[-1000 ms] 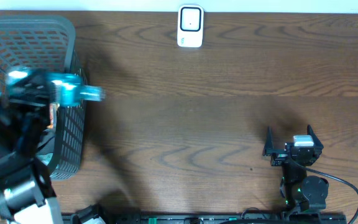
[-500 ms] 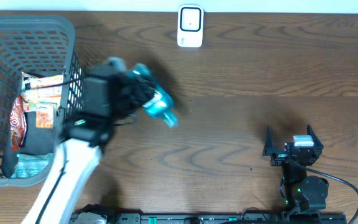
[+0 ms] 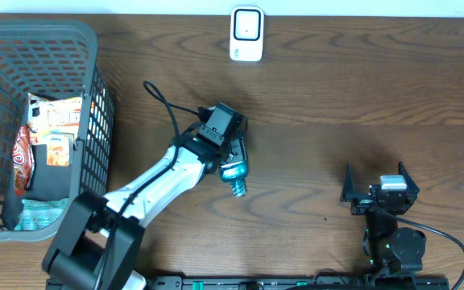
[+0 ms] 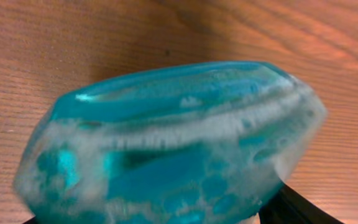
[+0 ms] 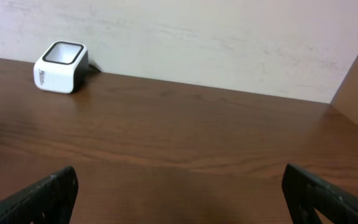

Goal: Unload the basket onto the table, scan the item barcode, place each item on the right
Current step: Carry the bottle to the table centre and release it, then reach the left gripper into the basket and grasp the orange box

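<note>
Blue bottle (image 3: 235,171) is in the left claw (image 3: 230,153) at the middle of the worktop (image 3: 337,97), seen from above. That claw is partly shut around it. The scanner (image 3: 246,34) sits at the far edge, well apart. The right claw (image 3: 374,184) is wide open, holding nothing.

From the left wrist, the bottle (image 4: 166,143) fills the picture, and no barcode shows.

From the right wrist, the scanner (image 5: 61,66) looks far off.

The smooth bottle could slip, or its barcode could face away.

The setup is resembling a shop checkout: a white barcode scanner (image 3: 246,34) is standing on the wooden table (image 3: 337,113), and a grey shopping basket (image 3: 39,32) is holding packaged snacks (image 3: 51,129).
</note>
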`<action>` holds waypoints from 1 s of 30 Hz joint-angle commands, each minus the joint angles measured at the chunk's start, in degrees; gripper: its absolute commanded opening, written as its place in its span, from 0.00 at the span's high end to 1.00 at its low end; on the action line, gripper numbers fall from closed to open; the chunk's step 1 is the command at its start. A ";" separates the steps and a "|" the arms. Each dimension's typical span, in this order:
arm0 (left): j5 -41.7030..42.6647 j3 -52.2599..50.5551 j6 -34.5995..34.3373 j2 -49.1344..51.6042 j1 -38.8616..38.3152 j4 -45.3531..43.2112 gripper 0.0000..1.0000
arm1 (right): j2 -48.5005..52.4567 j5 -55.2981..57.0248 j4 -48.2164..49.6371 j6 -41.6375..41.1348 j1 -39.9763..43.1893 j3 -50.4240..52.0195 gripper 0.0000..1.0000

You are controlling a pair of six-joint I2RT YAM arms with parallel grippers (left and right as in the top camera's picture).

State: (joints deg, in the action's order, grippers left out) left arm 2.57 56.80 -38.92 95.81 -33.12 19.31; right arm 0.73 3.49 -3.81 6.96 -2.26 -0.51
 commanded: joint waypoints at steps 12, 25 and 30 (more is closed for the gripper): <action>-3.08 5.35 7.04 -5.42 -0.07 7.52 0.16 | -0.13 0.46 -0.04 0.59 0.46 0.20 0.01; -24.26 28.04 13.79 -26.84 9.27 26.05 0.02 | -0.13 0.48 -0.04 0.59 0.46 0.20 0.01; -28.83 28.02 12.39 -31.71 20.59 27.43 0.00 | -0.13 0.48 -0.04 0.59 0.46 0.20 0.01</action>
State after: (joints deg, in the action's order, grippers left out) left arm -20.14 84.75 -26.59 65.21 -18.92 45.63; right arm 0.73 3.49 -3.81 6.96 -2.26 -0.51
